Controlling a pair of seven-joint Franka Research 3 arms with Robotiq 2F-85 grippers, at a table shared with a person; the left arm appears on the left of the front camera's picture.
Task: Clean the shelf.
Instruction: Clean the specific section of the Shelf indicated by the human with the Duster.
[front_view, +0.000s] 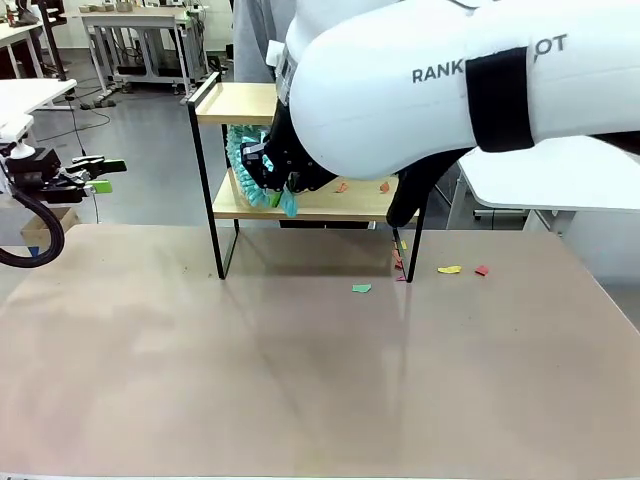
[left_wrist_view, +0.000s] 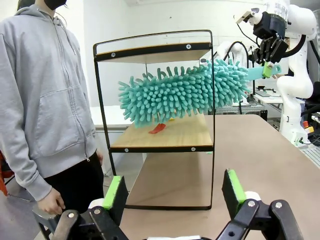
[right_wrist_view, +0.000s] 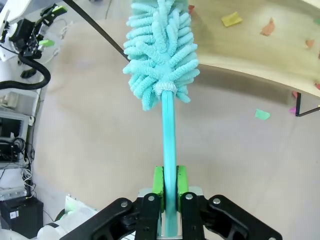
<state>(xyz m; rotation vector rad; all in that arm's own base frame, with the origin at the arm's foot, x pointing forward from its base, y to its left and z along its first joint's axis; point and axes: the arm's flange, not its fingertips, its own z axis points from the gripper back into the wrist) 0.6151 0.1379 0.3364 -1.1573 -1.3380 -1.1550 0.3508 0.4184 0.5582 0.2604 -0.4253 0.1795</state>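
Currently your right tool (right_wrist_view: 169, 182) is pressed together on the smooth teal handle of a chenille duster (left_wrist_view: 185, 92), whose soft, finger-like tufts sit between the two boards of the shelf (front_view: 240, 103). The shelf, a small two-tier rack of pale flat wood in a thin black metal frame, stands toward the far edge of the matte beige desk (front_view: 300, 380). A person (left_wrist_view: 45, 100) in a grey hoodie stands just behind it. The relation to watch is this: the duster's long axis runs front to back across the lower board (left_wrist_view: 185, 132) near its left end. The board's own length stretches away toward the robot's right, and that is where the orange scraps (front_view: 342, 186) lie, thin, flat and paper-like. A red scrap (left_wrist_view: 157, 128) rests just beneath the head; whether the tufts touch the wood cannot be told. A sideways sweep along the board looks like the move in hand. Such light scraps may well flutter onto the desk, where a green scrap (front_view: 361, 288) and others lie near the legs. Your right arm, reaching across the middle, is the one at the shelf. The left tool (left_wrist_view: 172, 195) is spread wide and empty, well apart off the shelf's left end.
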